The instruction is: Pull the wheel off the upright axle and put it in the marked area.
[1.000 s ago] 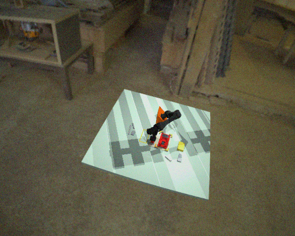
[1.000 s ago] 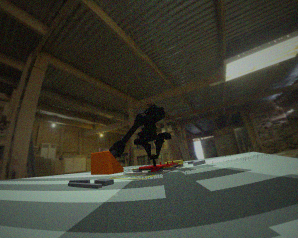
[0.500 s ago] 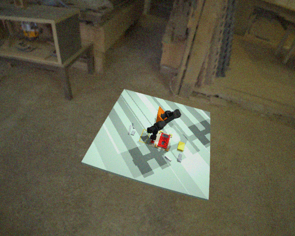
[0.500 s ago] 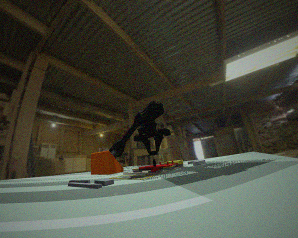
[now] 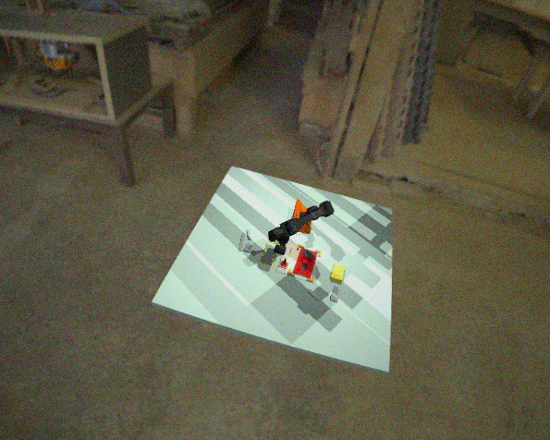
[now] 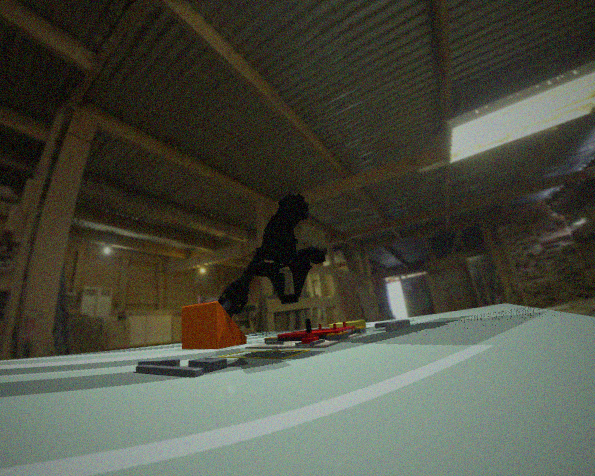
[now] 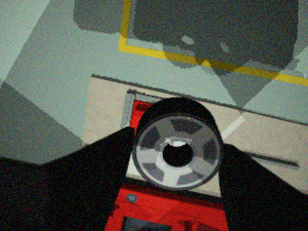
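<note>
My gripper [image 7: 176,144] [image 5: 279,248] [image 6: 288,296] is shut on the wheel [image 7: 171,176], a black tyre with a grey spoked hub and an open centre hole. I hold it in the air, clear of the upright black axle [image 5: 284,262] [image 6: 307,325]. Below the wheel lie a beige base plate [image 7: 107,111] [image 5: 291,247] and a red plate [image 7: 161,209] [image 5: 305,262]. The yellow outline of the marked area [image 7: 205,62] [image 5: 262,259] lies just beyond the beige plate, a little ahead of the wheel.
An orange wedge [image 5: 300,213] [image 6: 207,325] stands behind the arm. A yellow block [image 5: 337,273] [image 6: 356,323] lies right of the red plate. Small grey pieces lie to the left [image 5: 244,242] [image 6: 182,367] and at the front right [image 5: 334,293].
</note>
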Controlling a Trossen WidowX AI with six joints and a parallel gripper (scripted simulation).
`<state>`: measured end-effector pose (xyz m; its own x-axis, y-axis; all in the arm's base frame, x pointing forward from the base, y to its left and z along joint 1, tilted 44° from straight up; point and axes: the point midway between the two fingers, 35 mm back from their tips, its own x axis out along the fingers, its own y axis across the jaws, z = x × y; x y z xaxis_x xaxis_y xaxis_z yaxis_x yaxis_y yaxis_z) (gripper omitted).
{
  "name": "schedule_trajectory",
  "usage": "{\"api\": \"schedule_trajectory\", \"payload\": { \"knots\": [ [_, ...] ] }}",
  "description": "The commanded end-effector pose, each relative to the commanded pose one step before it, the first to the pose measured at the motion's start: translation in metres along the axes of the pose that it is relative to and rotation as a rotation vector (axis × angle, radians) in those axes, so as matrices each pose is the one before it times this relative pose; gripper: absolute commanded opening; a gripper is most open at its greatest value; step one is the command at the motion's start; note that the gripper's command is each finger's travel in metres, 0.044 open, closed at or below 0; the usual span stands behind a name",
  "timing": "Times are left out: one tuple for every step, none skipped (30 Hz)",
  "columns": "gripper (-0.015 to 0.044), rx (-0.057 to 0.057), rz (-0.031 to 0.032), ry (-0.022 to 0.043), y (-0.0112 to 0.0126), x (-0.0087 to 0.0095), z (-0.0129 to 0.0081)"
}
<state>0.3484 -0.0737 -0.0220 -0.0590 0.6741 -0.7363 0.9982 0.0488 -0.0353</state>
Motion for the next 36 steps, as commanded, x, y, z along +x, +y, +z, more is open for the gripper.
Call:
{"api": "schedule_trajectory", "payload": {
  "knots": [
    [0.0,-0.0012,-0.00819,-0.00207,-0.01187,0.00126,0.01993],
    [0.0,-0.0011,-0.0002,-0.00063,-0.00281,-0.00028,0.00459],
    [0.0,-0.001,-0.00023,-0.00049,-0.00288,-0.00025,0.00454],
    [0.0,-0.0005,-0.00025,-0.00017,-0.00297,-0.00025,0.00455],
    [0.0,-0.0005,-0.00027,-0.00005,-0.00303,-0.00022,0.00449],
    [0.0,-0.0005,-0.00029,0.00006,-0.00309,-0.00018,0.00442],
    [0.0,0.0009,-0.00026,0.00074,-0.00322,-0.00023,0.0045],
    [0.0,0.0012,-0.00025,0.00101,-0.00329,-0.00022,0.00448],
    [0.0,0.0017,-0.00023,0.00134,-0.00339,-0.00021,0.00448],
    [0.0,0.0013,-0.00018,0.0012,-0.00282,-0.00015,0.00363],
    [0.0,0.0008,-0.00011,0.00076,-0.00171,-0.00008,0.00216],
    [0.0,0.0003,-0.00004,0.00026,-0.00057,-0.00002,0.00072],
    [0.0,0.0,0.0,0.0,0.0,0.0,0.0],
    [0.0,0.0,0.00001,0.00001,0.00002,0.00066,0.00001],
    [0.0,0.0,0.00002,0.00002,0.00004,0.00138,0.00001],
    [0.0,0.0,0.00002,0.00003,0.00004,0.00183,0.00001],
    [0.0,0.0,0.00003,0.00005,0.00004,0.00238,0.00001],
    [0.0,0.0,0.00003,0.00008,0.00003,0.00306,-0.00001],
    [0.0,0.0,0.00003,0.00009,0.0,0.00297,-0.00002],
    [0.0,0.0,0.00002,0.00011,-0.00003,0.00301,-0.00004],
    [0.0,0.0,0.00002,0.00011,-0.00005,0.00259,-0.00005],
    [0.0,0.0,0.00001,0.00007,-0.00004,0.00164,-0.00004],
    [0.0,0.0,0.00003,-0.00005,0.00013,0.00108,0.00007],
    [0.0,0.0,0.00006,-0.0001,0.00026,0.00219,0.00013],
    [0.0,0.0,0.00009,-0.00014,0.00038,0.00336,0.00018],
    [0.0,0.0,0.00011,-0.00014,0.00042,0.00421,0.00019],
    [0.0,0.0,0.00012,-0.00012,0.00045,0.0051,0.00019],
    [0.0,0.0,0.00013,-0.00007,0.00043,0.006,0.00017],
    [0.0,0.0,0.00012,0.0,0.00036,0.00665,0.00012],
    [0.0,0.0,0.0001,0.0001,0.00023,0.00688,0.00004],
    [0.0,-0.0001,0.00008,0.00019,0.00009,0.00689,-0.00004],
    [0.0,-0.0001,0.00005,0.00029,-0.00005,0.00686,-0.00011],
    [0.0,-0.0001,0.00001,0.00039,-0.00019,0.00682,-0.00019],
    [0.0,-0.0001,-0.00002,0.00048,-0.00033,0.00677,-0.00026],
    [0.0,-0.0001,-0.00006,0.00058,-0.00047,0.00672,-0.00033],
    [0.0,-0.0001,-0.00009,0.00067,-0.00061,0.00666,-0.00039]
  ]
}}
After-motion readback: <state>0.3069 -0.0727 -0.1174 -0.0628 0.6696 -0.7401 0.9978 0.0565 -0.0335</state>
